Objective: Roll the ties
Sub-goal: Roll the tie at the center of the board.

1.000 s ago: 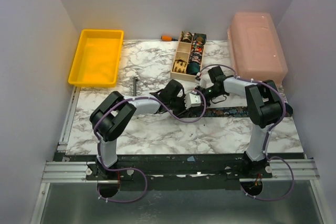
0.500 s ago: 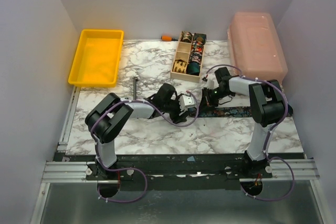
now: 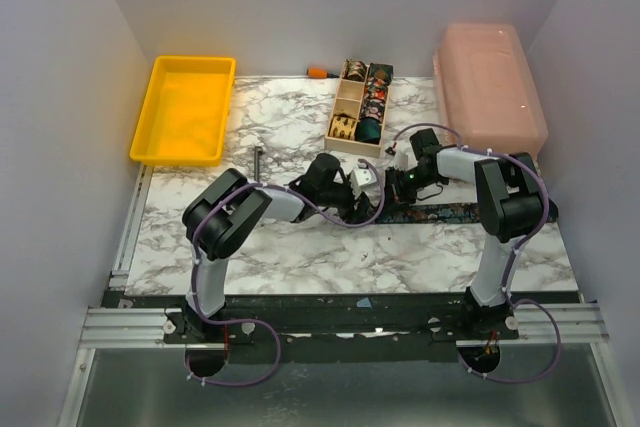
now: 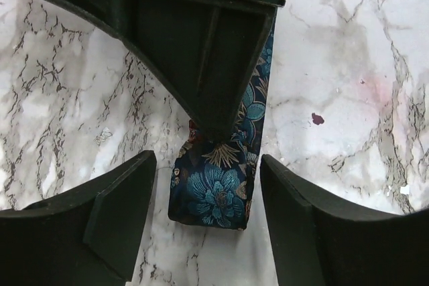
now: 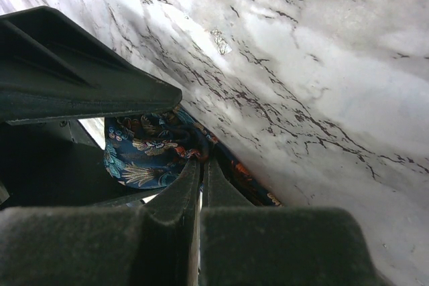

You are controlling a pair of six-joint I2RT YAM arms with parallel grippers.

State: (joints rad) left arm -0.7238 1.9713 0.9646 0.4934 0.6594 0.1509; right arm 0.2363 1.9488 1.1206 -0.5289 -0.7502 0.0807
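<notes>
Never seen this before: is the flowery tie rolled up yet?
Not rolled: the tie lies as a long flat strip on the table, one end pinched by the right hand.

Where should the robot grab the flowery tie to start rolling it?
Grab the flowery tie at its cut end, coming in low at a steep slant. That end lies flat on the marble table with bare table beside both long edges, so it can be pinched across its narrow width. The left tool hangs open astride it. The right tool looks shut on the tie farther along.
</notes>
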